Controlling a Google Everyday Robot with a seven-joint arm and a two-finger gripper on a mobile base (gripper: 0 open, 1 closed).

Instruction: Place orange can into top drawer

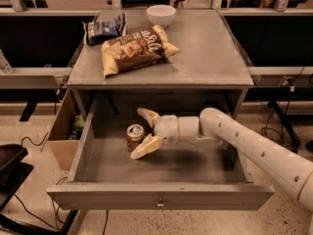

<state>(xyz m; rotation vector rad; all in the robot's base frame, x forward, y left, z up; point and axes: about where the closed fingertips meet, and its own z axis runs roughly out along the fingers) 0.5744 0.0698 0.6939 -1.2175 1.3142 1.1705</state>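
Observation:
The orange can [134, 136] stands upright on the floor of the open top drawer [161, 196], left of centre, silver top showing. My gripper [143, 131] is inside the drawer, open, with its pale fingers [145, 146] spread on either side of the can from the right. The fingers do not clasp the can. The white arm reaches in from the lower right. The drawer's front panel with a small knob [159, 204] faces the camera.
On the cabinet top [215, 53] lie a brown chip bag [135, 50], a dark blue snack bag [105, 28] and a white bowl [161, 15]. A brown cardboard box [62, 131] stands on the floor left of the drawer. A black object [11, 163] sits at the lower left.

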